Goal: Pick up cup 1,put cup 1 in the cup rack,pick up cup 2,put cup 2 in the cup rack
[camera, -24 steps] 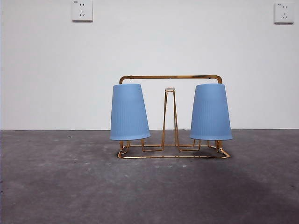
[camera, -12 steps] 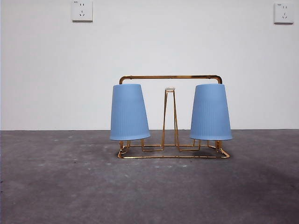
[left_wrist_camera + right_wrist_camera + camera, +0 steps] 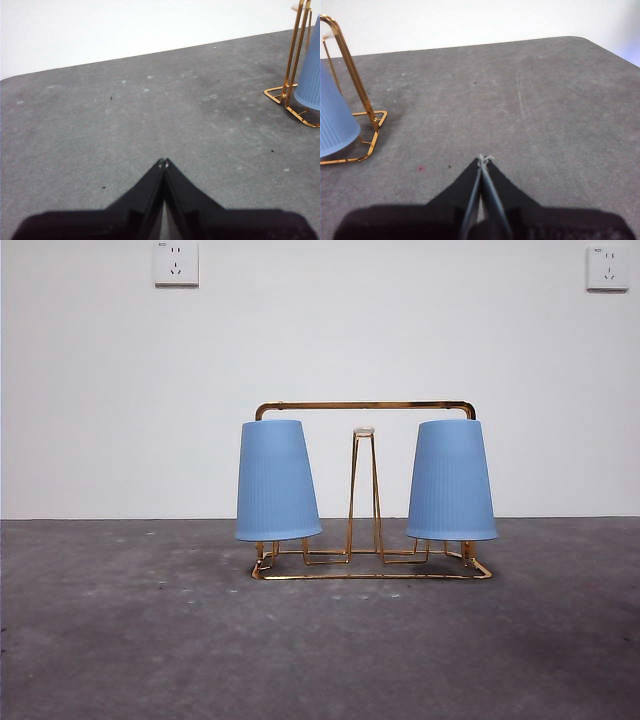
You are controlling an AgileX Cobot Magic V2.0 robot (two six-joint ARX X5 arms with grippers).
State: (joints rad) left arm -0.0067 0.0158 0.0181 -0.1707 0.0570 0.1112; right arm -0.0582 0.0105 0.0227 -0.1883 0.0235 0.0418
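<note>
The gold wire cup rack (image 3: 365, 406) stands mid-table. Two blue ribbed cups hang upside down on its pegs: one on the left (image 3: 276, 481), one on the right (image 3: 451, 481). A bare pale-tipped peg (image 3: 364, 432) stands between them. My left gripper (image 3: 163, 162) is shut and empty above the bare table, away from the rack's end (image 3: 292, 55), where a cup's edge (image 3: 310, 75) shows. My right gripper (image 3: 484, 159) is shut and empty, apart from the rack's other end (image 3: 351, 67) and its cup (image 3: 334, 117). Neither gripper shows in the front view.
The grey table (image 3: 130, 640) runs to a white wall with two sockets (image 3: 176, 262) (image 3: 607, 267). The table's rounded far corner (image 3: 585, 41) shows in the right wrist view.
A shadow on the table's right side in the front view has faded. The cups and rack have not moved.
</note>
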